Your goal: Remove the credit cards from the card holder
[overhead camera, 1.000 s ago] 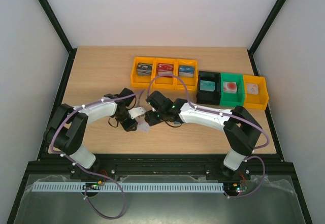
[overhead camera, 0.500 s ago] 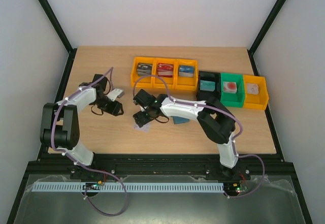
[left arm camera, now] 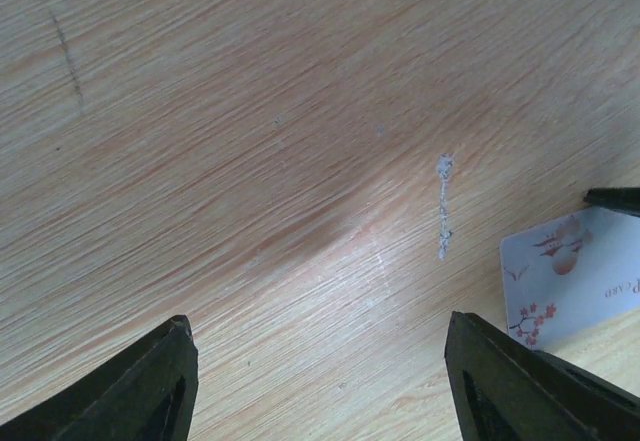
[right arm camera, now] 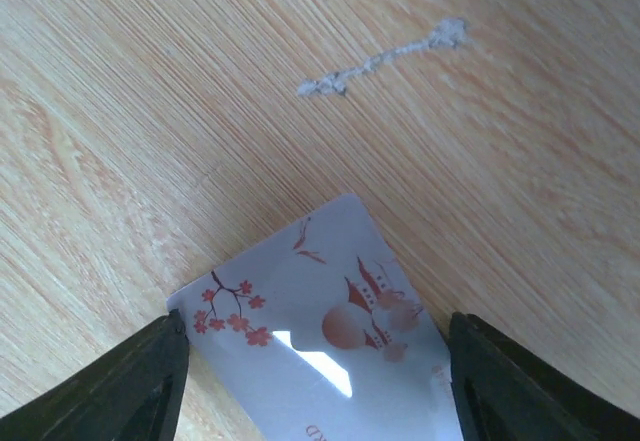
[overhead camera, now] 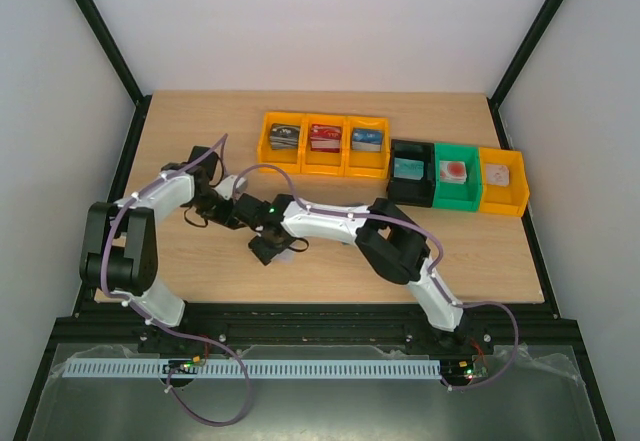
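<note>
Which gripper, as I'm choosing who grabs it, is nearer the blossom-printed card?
Right. The right gripper hangs over the card, fingers either side; the left gripper is beside it, card outside its fingers.

Six bins (overhead camera: 325, 168), two arms (overhead camera: 160, 196), one loose card (right arm camera: 320, 351).

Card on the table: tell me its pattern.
The card is pale with red blossom branches; clearest in the right wrist view.
</note>
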Motion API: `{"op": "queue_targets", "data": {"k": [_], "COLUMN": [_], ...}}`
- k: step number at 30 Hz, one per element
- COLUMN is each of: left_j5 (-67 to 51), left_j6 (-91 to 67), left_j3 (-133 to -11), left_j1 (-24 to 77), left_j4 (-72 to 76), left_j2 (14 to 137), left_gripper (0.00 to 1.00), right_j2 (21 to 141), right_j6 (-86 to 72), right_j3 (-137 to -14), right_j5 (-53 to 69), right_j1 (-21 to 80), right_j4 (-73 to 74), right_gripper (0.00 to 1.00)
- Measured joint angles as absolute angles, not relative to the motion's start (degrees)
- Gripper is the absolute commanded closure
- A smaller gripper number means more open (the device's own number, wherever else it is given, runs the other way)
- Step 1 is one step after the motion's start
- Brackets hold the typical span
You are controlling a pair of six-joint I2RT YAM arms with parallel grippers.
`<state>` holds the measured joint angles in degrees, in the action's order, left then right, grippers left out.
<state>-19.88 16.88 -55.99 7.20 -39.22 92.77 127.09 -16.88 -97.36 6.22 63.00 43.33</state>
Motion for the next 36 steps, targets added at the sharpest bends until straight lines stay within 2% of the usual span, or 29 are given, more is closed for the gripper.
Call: {"op": "queue_targets", "data": {"k": [5, 9, 24, 28, 32, 36], "left_j5": [-19.4, -20.3, -21.7, -21.7, -21.7, -21.6], "left_j6": [16.4, 16.5, 16.5, 16.5, 16.5, 16.4], "left_j3": [-55.7, -55.5, -55.5, -55.5, -55.5, -55.5], "left_j1": [7.2, 6.5, 2.4, 2.4, 2.4, 1.9], "left_j4": [-38.5, -38.5, -38.5, -38.5, -38.5, -38.5], "left_j2": [92.3, 91.4, 90.3, 90.3, 89.8, 88.7], "left_gripper": [0.29, 0.29, 0.29, 0.29, 0.27, 0.22], "right_j2": [126.4, 123.0, 103.8, 103.7, 107.4, 111.8], "right_j6": [-17.5, -17.8, -24.1, -24.9, -24.4, -23.5], "right_j3": [-96.1, -90.5, -63.4, -64.4, -73.2, -83.4], "right_j5": [6.1, 7.3, 13.2, 13.2, 11.3, 8.8], "right_j1": [63.4, 63.5, 63.9, 64.0, 64.2, 64.2], "right_j4": [43.5, 41.8, 37.6, 41.1, 44.3, 41.5], "right_gripper": [0.44, 0.51, 0.52, 0.49, 0.49, 0.56]}}
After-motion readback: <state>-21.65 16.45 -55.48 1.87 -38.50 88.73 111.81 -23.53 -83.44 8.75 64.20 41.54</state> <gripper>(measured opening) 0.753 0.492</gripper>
